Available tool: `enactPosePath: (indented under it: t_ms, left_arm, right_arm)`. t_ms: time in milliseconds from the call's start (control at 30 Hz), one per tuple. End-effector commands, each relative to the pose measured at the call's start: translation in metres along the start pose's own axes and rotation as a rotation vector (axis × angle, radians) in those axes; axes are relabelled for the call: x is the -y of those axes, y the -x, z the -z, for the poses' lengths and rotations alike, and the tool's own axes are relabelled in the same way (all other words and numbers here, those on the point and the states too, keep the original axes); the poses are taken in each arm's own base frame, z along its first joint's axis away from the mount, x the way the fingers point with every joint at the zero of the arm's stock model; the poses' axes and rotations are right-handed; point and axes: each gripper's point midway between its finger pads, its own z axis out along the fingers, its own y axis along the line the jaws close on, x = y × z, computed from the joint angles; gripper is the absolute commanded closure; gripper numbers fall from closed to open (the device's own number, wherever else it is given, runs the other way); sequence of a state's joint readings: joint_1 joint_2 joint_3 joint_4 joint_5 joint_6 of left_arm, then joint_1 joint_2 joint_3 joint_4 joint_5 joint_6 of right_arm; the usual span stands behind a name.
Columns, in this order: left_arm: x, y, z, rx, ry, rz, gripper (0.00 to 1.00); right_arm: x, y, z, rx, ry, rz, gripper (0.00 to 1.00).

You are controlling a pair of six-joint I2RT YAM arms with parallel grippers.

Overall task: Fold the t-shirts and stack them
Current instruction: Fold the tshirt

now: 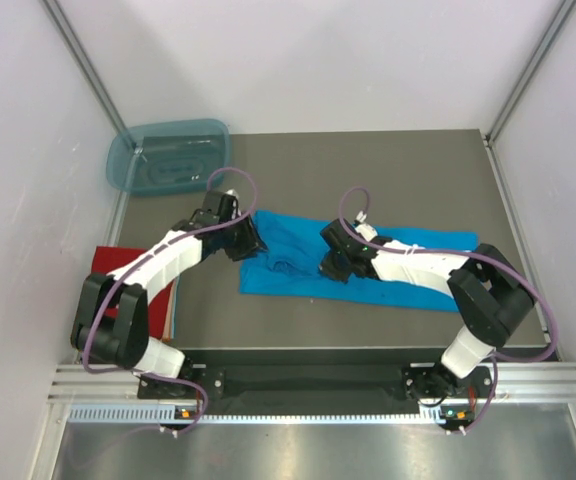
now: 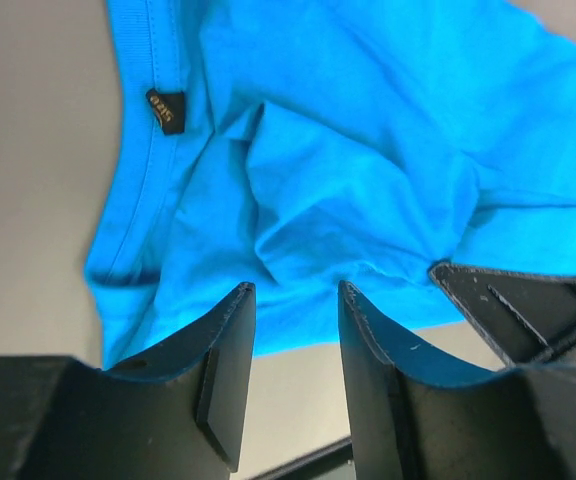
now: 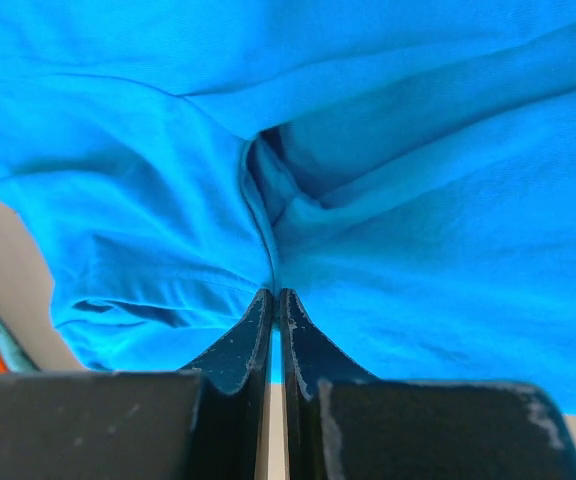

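The turquoise-blue t-shirt (image 1: pixel 388 262) lies spread and rumpled across the middle of the dark table. The red t-shirt (image 1: pixel 113 262) lies at the table's left edge, mostly hidden under my left arm. My left gripper (image 1: pixel 251 243) is open at the shirt's left end; in the left wrist view (image 2: pixel 296 292) cloth shows beyond its tips and nothing is between the fingers. The shirt's collar label (image 2: pixel 165 110) is visible there. My right gripper (image 1: pixel 330 265) is shut on a fold of the blue shirt (image 3: pixel 388 240) near its middle, with its tips (image 3: pixel 274 295) pinching the cloth.
A translucent blue-green plastic tub (image 1: pixel 168 156) stands at the back left corner. White walls enclose the table on three sides. The metal rail with the arm bases (image 1: pixel 308 385) runs along the near edge.
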State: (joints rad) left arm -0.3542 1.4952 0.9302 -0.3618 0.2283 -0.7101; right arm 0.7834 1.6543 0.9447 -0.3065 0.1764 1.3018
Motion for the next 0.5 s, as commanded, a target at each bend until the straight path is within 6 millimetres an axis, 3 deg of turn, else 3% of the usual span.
enactPosePath:
  t_ms: [0,100,200,467]
  left_arm:
    - [0.002,-0.005,0.018,0.003,-0.032,-0.026,0.57]
    - [0.001,-0.029,0.012,-0.062,-0.087,0.035,0.58]
    - [0.0,-0.037,0.003,-0.09,-0.108,0.091,0.59]
    - [0.006,-0.026,-0.01,-0.06,-0.139,0.104,0.61]
  right_arm:
    - [-0.008,0.008,0.012,0.045,0.055,0.002,1.0]
    - [-0.007,0.008,0.01,0.051,0.073,-0.005,1.0]
    - [-0.006,0.009,0.01,0.06,0.072,0.003,1.0]
    - [-0.003,0.013,0.012,0.085,0.077,0.012,1.0]
